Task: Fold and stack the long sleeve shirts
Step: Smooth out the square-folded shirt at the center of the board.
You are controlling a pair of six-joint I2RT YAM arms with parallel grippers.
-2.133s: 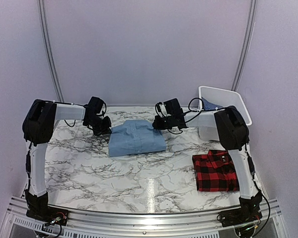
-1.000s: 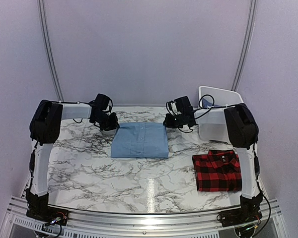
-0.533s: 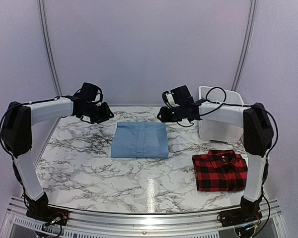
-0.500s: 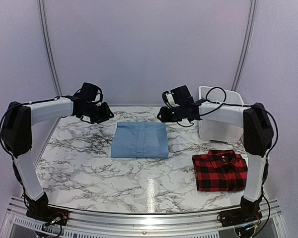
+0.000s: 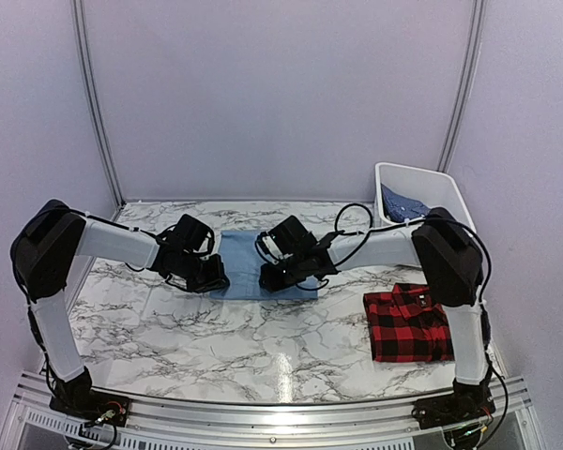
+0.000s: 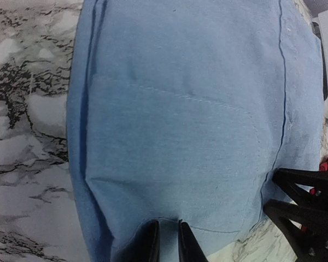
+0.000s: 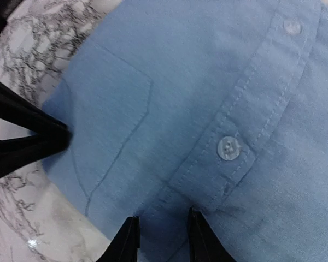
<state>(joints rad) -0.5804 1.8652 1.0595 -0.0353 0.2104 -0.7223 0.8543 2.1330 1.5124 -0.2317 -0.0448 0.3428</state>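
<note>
Long sleeve shirts, three of them, sit about the marble table (image 5: 169, 328), which fills only about the lower half of our top view. At the table's 2 o'clock corner stands the white bin (image 5: 413, 170), and inside it we see the dark blue patterned shirt (image 5: 401, 202) lying crumpled. At the table's centre the light blue shirt (image 5: 241, 255) lies folded flat with its front up, partly covered by the two wrists. The red-and-black plaid shirt (image 5: 408, 323) lies folded at the table's 4 o'clock, well apart from the blue one.

Both arms are bent inward over the light blue shirt's near edge. We find the left gripper (image 6: 167, 232) at that shirt's 7 o'clock corner, its fingers nearly together and pinching a small raised fold of the hem. The right gripper (image 7: 162, 221) sits at the shirt's 6 o'clock, just beside the button strip. Its fingers stand a little apart with cloth bunched between them, and we cannot tell whether they clamp it.

Between the two grippers lies the shirt's chest pocket (image 7: 112, 120). At the right gripper's 1 o'clock, one pale button (image 7: 228, 148) shows close to the fingers.
</note>
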